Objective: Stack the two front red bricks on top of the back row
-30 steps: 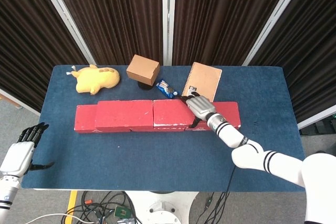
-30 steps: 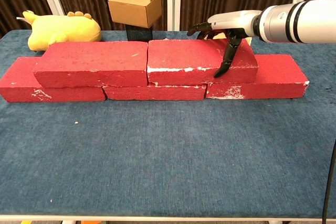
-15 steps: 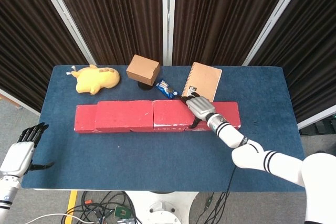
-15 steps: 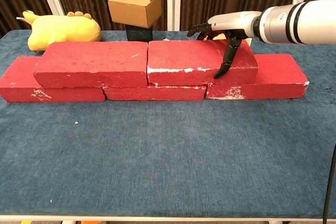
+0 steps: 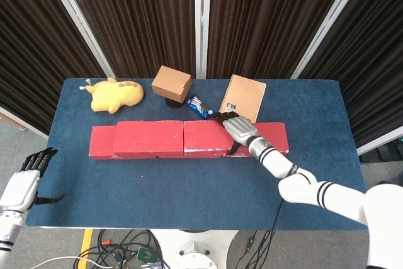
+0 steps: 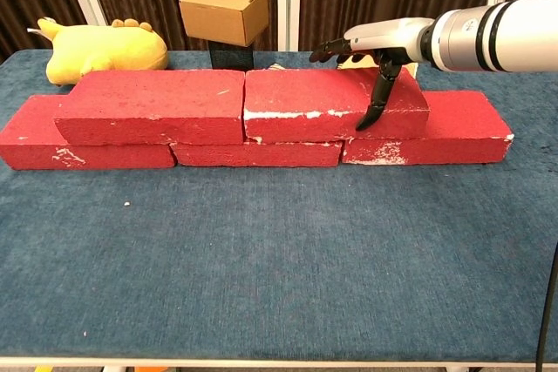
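Red bottom row (image 6: pixel 261 152) on counter (image 6: pixel 279 259) | both upper bricks (image 6: pixel 157 104) already stacked | my right hand (image 6: pixel 377 45) spread over right upper brick (image 6: pixel 336 99), thumb on front face, not clamped: square it, lift straight off | left hand (image 5: pixel 28 177) idle, open.

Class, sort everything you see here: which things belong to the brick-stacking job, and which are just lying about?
Job: upper left brick; upper right brick; bottom row bricks; right hand.
Lying about: yellow plush toy; cardboard box; notebook; snack packet.
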Tool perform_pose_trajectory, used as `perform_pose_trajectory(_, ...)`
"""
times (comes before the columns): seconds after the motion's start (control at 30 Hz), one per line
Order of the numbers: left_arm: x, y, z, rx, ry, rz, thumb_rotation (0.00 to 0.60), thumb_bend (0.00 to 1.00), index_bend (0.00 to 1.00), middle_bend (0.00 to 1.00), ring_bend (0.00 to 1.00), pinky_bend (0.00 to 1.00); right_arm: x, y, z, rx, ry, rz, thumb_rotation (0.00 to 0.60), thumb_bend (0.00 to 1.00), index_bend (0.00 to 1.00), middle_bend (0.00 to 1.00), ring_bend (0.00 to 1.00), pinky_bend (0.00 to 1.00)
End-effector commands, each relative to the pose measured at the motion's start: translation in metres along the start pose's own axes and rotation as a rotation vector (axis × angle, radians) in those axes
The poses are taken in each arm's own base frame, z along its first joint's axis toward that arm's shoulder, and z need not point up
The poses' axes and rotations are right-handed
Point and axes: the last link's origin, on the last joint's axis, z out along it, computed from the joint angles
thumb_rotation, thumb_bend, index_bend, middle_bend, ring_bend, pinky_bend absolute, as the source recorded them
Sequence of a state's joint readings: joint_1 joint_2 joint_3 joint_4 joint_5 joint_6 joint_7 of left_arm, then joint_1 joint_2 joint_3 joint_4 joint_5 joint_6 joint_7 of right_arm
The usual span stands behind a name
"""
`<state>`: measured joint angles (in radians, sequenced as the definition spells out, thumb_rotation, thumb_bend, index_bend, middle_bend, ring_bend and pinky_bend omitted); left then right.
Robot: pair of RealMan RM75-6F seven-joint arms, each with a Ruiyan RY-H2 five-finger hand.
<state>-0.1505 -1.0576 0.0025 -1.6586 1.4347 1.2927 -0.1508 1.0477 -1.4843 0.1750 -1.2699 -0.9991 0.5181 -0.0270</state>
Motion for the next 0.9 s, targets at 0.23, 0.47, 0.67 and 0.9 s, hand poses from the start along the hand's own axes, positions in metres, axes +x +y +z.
perform_pose_trajectory(0.23,0.000,0.000,0.000,0.000,0.001,-0.001,0.600,0.00,0.00,0.00,0.00,0.00,0.010,0.000,-0.010,0.016,0.041,0.020,0.600,0.00,0.00,0.00,0.00,0.00)
perform_pose_trajectory(0.47,0.002,0.002,-0.002,-0.006,0.018,-0.001,0.600,0.00,0.00,0.00,0.00,0.00,0.023,-0.004,-0.049,0.073,0.094,0.053,0.600,0.00,0.00,0.00,0.00,0.00)
perform_pose_trajectory(0.67,0.005,0.006,-0.003,-0.027,0.054,0.014,0.600,0.00,0.00,0.00,0.00,0.00,0.024,0.014,-0.122,0.057,0.245,-0.103,0.600,0.00,0.00,0.00,0.00,0.00)
perform_pose_trajectory(0.9,0.013,0.015,-0.006,-0.075,0.115,0.043,0.600,0.00,0.00,0.00,0.00,0.00,-0.013,0.049,-0.215,-0.124,0.397,-0.279,0.600,0.00,0.00,0.00,0.00,0.00)
